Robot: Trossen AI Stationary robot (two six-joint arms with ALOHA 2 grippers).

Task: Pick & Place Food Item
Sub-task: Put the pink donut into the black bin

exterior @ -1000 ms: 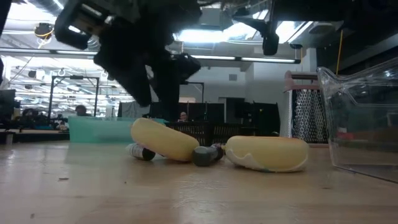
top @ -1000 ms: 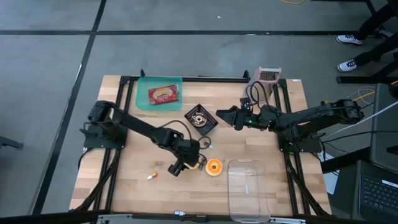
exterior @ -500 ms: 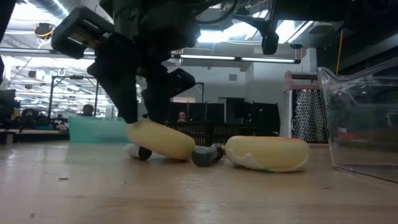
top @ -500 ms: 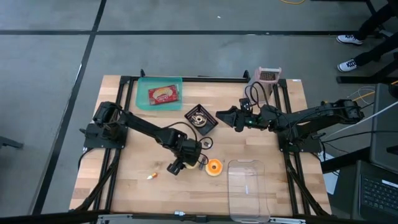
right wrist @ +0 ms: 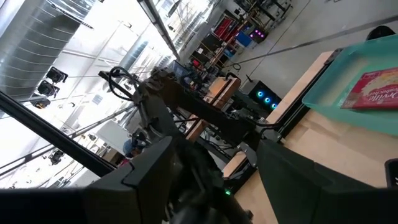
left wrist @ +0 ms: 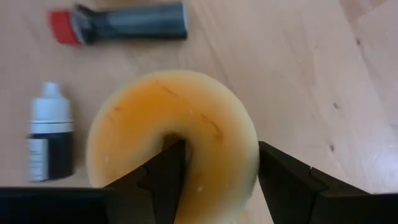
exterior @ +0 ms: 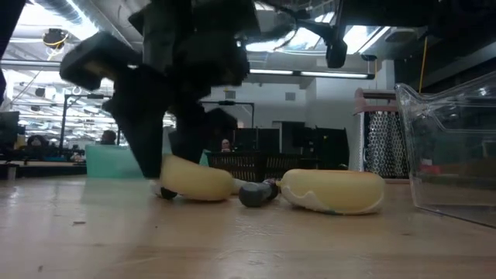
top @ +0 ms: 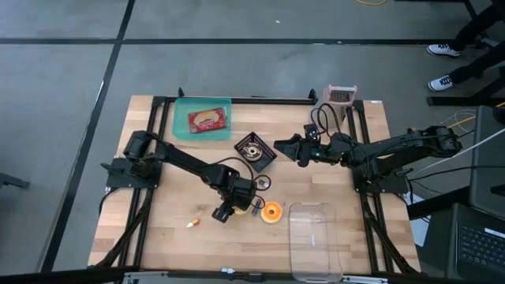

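Observation:
A yellow-orange ring doughnut [left wrist: 174, 130] lies on the wooden table [top: 158, 237], seen also in the low view [exterior: 198, 183]. My left gripper [left wrist: 221, 155] stands over it [top: 246, 203], pointing steeply down and open, one finger in the hole and one outside the rim. A second doughnut [top: 271, 211] lies just to its right [exterior: 333, 191]. My right gripper [top: 278, 146] hangs open above the table's middle, near a black basket [top: 255, 151], with nothing between its fingers [right wrist: 214, 186]. My left gripper straddles the doughnut's ring wall [left wrist: 224, 134] from above. One fingertip [left wrist: 166, 163] stands in the hole and the other [left wrist: 280, 171] just outside the outer rim. The wall fills the gap between them. The doughnut rests on the table, nearly flat.
A small white bottle [left wrist: 48, 140] and a grey marker with a red cap [left wrist: 124, 25] lie close to the doughnut. A clear plastic container [top: 316, 237] stands near the front edge to the right. A teal tray [top: 183, 126] holding a red packet sits at the far left.
My left gripper has come down over the doughnut and tipped a little more upright. The doughnut, which leaned with one edge raised, now lies nearly flat on the table.

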